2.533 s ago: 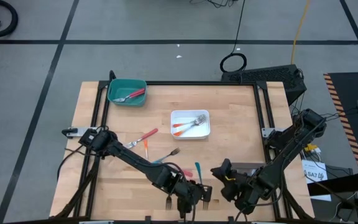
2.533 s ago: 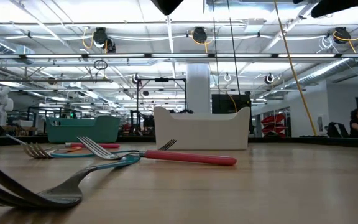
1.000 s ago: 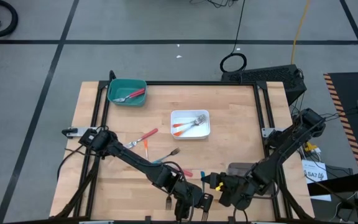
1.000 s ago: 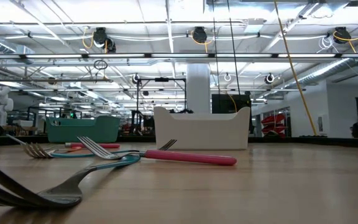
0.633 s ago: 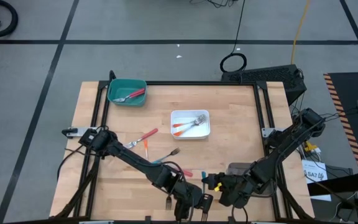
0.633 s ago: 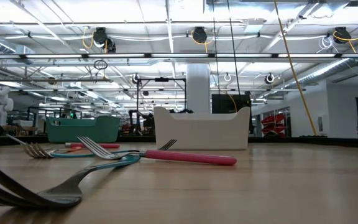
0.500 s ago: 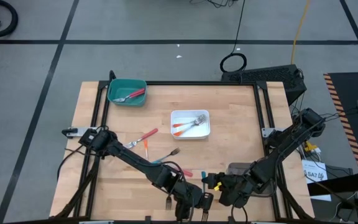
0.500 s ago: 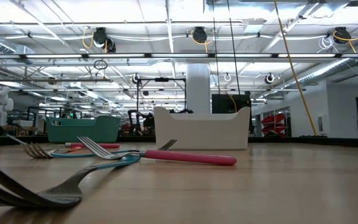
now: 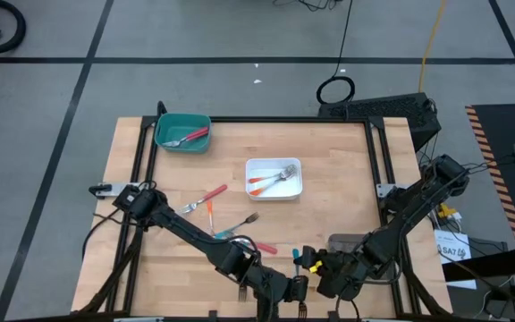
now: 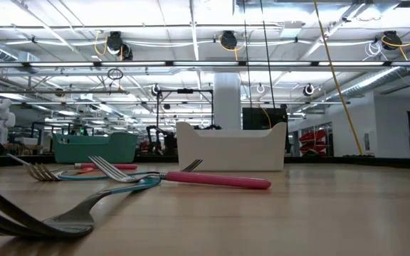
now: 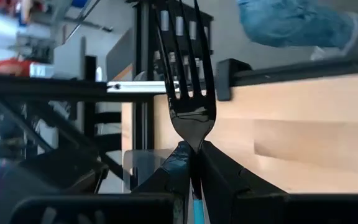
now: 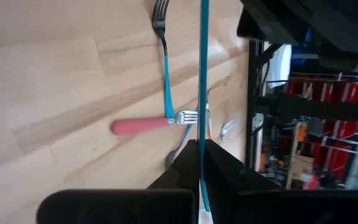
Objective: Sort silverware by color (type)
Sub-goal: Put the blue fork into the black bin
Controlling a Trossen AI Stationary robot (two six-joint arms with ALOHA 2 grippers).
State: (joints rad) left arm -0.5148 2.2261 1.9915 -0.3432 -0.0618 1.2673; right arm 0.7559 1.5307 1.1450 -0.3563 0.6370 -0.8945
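Crowding the worktop's (image 9: 347,161) near edge, both grippers sit side by side. Left gripper (image 11: 191,163) fingers are clamped on a fork (image 11: 185,68); right gripper (image 12: 201,155) fingers are pinched on a blue handle (image 12: 202,68). Loose forks (image 9: 211,210) lie toward the left edge; others rest in the teal tray (image 9: 162,131) at the far left corner and the white tray (image 9: 274,192) mid-worktop. The far right corner is open. Large printed characters on a white paper right of the table.

Fork (image 11: 188,93): clamped by the neck, tines outward.
Left gripper (image 11: 194,163): closed on it.
Background: wooden table (image 11: 303,134).
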